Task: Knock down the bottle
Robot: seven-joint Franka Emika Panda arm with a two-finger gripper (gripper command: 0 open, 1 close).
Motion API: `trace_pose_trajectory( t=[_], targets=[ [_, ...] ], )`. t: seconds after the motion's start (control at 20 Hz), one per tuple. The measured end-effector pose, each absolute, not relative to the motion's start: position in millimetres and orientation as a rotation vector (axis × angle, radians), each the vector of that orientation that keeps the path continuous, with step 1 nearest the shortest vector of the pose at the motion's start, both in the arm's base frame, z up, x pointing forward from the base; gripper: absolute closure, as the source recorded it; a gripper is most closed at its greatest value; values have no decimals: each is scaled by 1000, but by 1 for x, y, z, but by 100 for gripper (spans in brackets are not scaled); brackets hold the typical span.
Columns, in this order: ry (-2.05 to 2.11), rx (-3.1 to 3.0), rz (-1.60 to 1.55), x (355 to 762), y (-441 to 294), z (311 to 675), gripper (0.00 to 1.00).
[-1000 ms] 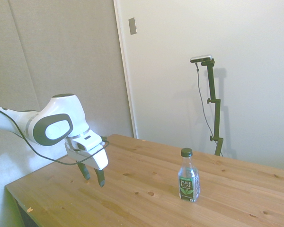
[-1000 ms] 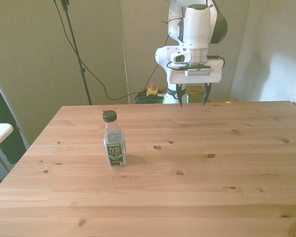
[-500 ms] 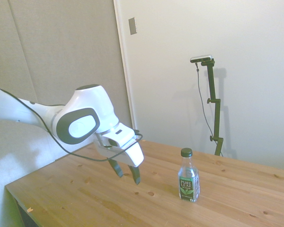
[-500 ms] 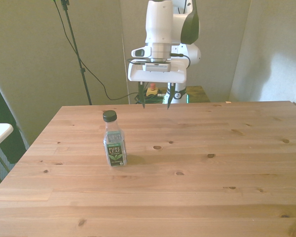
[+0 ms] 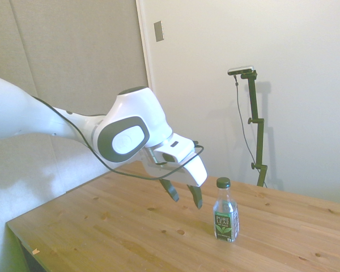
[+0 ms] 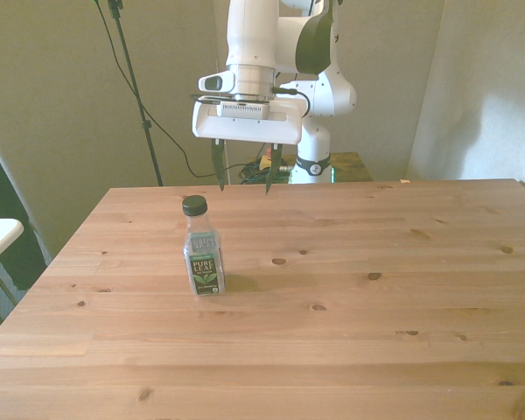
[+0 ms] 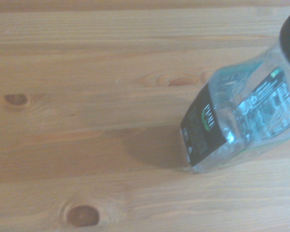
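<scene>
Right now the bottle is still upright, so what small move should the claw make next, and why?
Probably carry the claw a little lower and on toward the bottle, to push its upper part sideways. The bottle stands upright and untouched on the table; the open claw hangs above the wood, apart from it, near cap height in the side view.

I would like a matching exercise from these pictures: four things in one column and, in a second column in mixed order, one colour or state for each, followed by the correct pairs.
Column 1
1. bottle
2. bottle's cap
3. gripper
4. table

Column 2
A. dark green
B. jaws apart, holding nothing, above the wood
C. standing upright, not touched
D. light brown wood with dark knots

Pairs: 1-C, 2-A, 3-B, 4-D
</scene>
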State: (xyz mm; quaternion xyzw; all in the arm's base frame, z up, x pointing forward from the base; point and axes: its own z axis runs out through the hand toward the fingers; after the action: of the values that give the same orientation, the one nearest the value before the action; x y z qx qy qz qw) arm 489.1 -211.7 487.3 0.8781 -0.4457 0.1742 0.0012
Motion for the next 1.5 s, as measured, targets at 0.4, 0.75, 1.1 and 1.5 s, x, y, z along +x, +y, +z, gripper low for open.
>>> trace_pose_trajectory(
  t=[0.4, 0.75, 1.1, 1.5],
  targets=[
    [-1352, 2726, 600, 521, -253, 488, 100],
    [-1318, 2724, 613, 516, -267, 491, 100],
    [-1328, 2727, 643, 521, -270, 486, 100],
    [-1356, 2722, 694, 534, -268, 496, 100]
  ],
)
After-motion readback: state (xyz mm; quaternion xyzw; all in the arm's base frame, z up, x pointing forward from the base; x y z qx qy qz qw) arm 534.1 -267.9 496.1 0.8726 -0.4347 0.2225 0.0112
